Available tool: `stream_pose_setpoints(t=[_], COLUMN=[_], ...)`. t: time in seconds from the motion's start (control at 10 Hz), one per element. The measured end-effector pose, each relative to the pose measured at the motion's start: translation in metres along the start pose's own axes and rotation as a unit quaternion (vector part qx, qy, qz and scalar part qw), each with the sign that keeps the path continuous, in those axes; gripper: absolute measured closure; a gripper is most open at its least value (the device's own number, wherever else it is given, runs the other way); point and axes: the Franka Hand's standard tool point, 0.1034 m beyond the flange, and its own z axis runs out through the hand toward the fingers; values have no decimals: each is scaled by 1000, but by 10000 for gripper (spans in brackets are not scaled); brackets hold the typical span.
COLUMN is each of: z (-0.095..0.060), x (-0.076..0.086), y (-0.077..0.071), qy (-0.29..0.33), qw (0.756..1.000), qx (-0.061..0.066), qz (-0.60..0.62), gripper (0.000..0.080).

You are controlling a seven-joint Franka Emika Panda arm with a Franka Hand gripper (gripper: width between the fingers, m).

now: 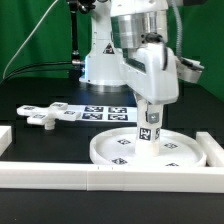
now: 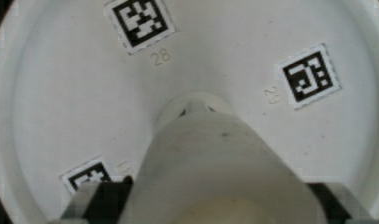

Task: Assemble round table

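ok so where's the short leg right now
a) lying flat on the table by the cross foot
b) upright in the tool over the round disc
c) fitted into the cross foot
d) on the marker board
b: the leg stands upright between the fingers of the tool over the middle of the round disc, while the cross foot lies apart at the exterior view's left.
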Motion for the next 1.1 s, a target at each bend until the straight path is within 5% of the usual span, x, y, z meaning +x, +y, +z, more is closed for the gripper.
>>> stream_pose_setpoints(t=[0.2, 0.6, 0.7, 0.8, 0.9, 1.1], z=[0, -1, 0, 0, -1, 0], x=[0, 1, 0, 0, 1, 0], y=[1, 0, 1, 0, -2, -3], qy=[-9, -9, -9, -9, -10, -8], qw=[995, 993, 995, 995, 998, 999], qx=[17, 17, 17, 16, 14, 15], qz=[94, 116, 101, 94, 57, -34], gripper=[392, 392, 291, 291, 180, 151])
